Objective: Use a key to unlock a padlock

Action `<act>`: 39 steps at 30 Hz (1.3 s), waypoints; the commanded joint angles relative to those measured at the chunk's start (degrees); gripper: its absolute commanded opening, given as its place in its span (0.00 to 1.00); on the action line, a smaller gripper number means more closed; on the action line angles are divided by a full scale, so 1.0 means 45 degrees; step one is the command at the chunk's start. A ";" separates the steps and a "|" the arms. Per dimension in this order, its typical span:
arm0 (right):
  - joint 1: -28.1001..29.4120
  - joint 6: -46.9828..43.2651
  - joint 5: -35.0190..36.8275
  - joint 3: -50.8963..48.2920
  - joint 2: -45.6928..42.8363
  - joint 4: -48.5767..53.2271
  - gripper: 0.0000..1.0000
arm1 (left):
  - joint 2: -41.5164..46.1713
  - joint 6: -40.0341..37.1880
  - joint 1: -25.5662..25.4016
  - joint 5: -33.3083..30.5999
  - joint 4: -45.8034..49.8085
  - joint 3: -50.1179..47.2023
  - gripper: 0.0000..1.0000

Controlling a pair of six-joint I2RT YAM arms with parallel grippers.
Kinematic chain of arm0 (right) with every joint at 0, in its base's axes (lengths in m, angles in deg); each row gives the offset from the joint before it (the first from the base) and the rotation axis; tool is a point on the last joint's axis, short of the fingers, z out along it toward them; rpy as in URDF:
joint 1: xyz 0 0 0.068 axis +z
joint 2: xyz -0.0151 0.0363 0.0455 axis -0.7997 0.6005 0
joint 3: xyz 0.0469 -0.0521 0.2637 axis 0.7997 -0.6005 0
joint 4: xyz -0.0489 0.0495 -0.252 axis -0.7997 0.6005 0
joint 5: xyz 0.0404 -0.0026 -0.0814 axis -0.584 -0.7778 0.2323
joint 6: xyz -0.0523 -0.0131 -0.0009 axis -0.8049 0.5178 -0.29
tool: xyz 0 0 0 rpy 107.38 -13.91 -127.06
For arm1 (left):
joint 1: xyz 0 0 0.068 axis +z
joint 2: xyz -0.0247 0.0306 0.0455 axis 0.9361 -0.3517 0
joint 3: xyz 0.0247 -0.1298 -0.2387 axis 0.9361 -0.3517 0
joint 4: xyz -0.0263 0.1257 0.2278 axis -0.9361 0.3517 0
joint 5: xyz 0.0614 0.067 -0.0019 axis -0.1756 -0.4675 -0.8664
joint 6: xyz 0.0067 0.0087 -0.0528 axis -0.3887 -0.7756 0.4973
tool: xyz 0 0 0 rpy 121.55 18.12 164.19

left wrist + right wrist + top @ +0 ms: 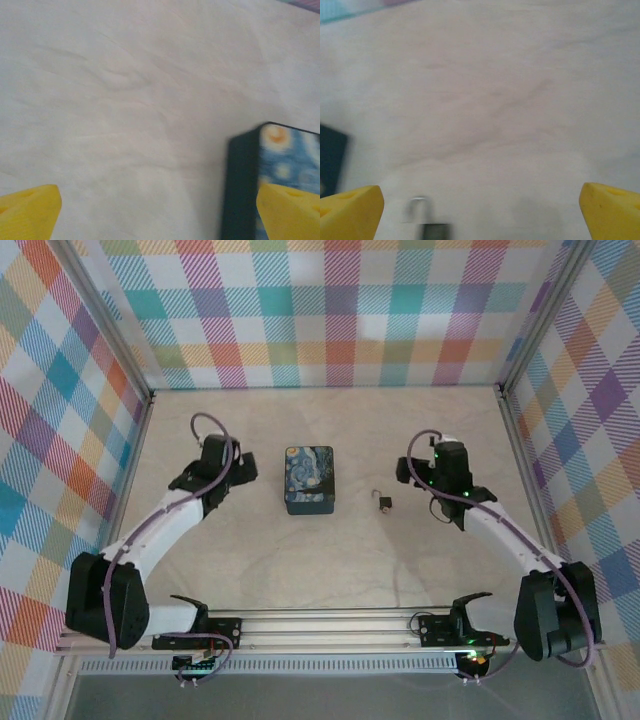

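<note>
The table (330,570) is a pale wood-looking sheet with faint grain, boxed in on three sides by walls (330,310) covered in loud pastel plaid. Silvery metal posts stand at the corners, and an aluminium rail (330,625) runs along the near edge where both arms are bolted down.

The padlock (383,502) lies flat on the table right of centre, between the dark blue swirl-patterned box (309,480) and the right arm, and it touches neither. From above, its long axis runs roughly near-to-far: the thin shackle points toward the back wall and the dark body sits on the near side. In the right wrist view the padlock (427,220) is blurry at the bottom edge, with the shackle loop pointing up the frame. It's too small to tell whether a key is on it.

The right gripper (410,473) is just beyond the padlock's right side. Its yellow fingertips (350,210) are spread wide with nothing held between them, and the padlock is closer to the left one.

The left gripper (240,472) is just beside the box's left side. Its fingers (27,210) are also wide apart and hold nothing. One tip overlaps the box (290,155) in the left wrist view, but you can't tell whether they touch.
</note>
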 commanded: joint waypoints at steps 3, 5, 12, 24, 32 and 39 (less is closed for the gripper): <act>-0.0814 -0.2043 0.1903 -0.1786 -0.0086 -0.2502 1.00 | -0.0719 -0.2199 0.0968 -0.2098 -0.4780 -0.2526 1.00; -0.1382 -0.2159 0.1722 -0.3135 -0.0073 -0.4611 1.00 | -0.0971 -0.2734 0.1026 -0.1637 -0.7379 -0.3825 0.99; -0.2548 -0.2050 0.0269 -0.4866 0.1624 -1.1023 1.00 | -0.2451 -0.3553 0.1467 0.0284 -1.1431 -0.4624 1.00; -0.2971 -0.2759 -0.2265 -0.3800 0.4059 -1.1412 1.00 | -0.3489 -0.3559 0.2389 0.3070 -1.3313 -0.5319 1.00; -0.2950 -0.2731 -0.2126 -0.3861 0.4045 -1.1569 1.00 | -0.3465 -0.3516 0.2430 0.3184 -1.3393 -0.5366 1.00; -0.2950 -0.2766 -0.2121 -0.3857 0.4054 -1.1542 1.00 | -0.3474 -0.3516 0.2435 0.3174 -1.3389 -0.5364 1.00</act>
